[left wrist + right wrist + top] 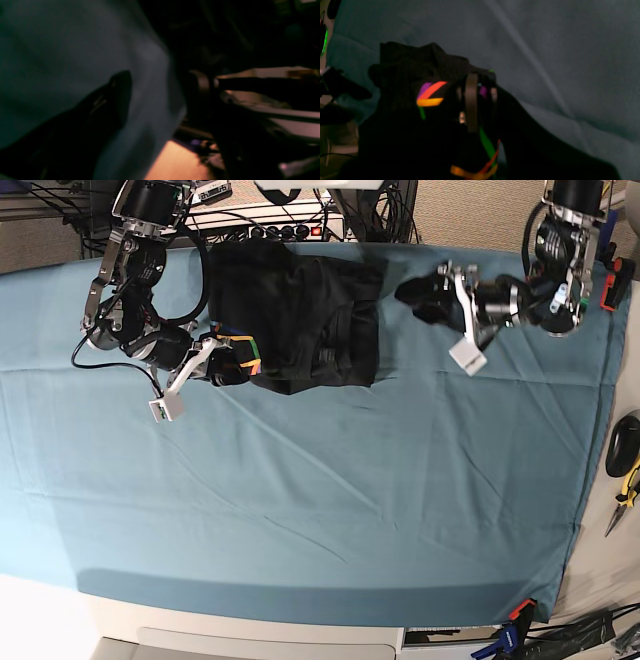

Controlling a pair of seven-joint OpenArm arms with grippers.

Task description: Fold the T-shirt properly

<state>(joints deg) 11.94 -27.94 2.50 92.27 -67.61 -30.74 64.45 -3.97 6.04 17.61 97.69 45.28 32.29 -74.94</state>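
I have the T-shirt (300, 315) bunched in a dark heap near the far edge of the tabletop (330, 510), which is covered by a teal cloth (400, 480). It is not spread flat: folds overlap, and I cannot make out sleeves or hem from the base view.

My right gripper (232, 366) is at the near left edge of the heap, right where the rainbow neckline trim (430, 93) shows. In the right wrist view the jaws sit among black fabric with coloured stripes on either side, so I judge they are closed on the collar area, though the picture is dark and I would not swear to how much cloth is caught.

My left gripper (425, 295) hangs just off the heap's other side, apart from the shirt. Its wrist view is blurred; two dark fingers show over the teal cloth, and I cannot tell how wide the jaws stand.

I read this as the spreading step, before any real fold. The next move, as I see it, calls for the left arm to take the far edge of the heap, then both arms drawing apart to lay the shirt flat. The risk is pulling a doubled layer and dragging the cloth along.
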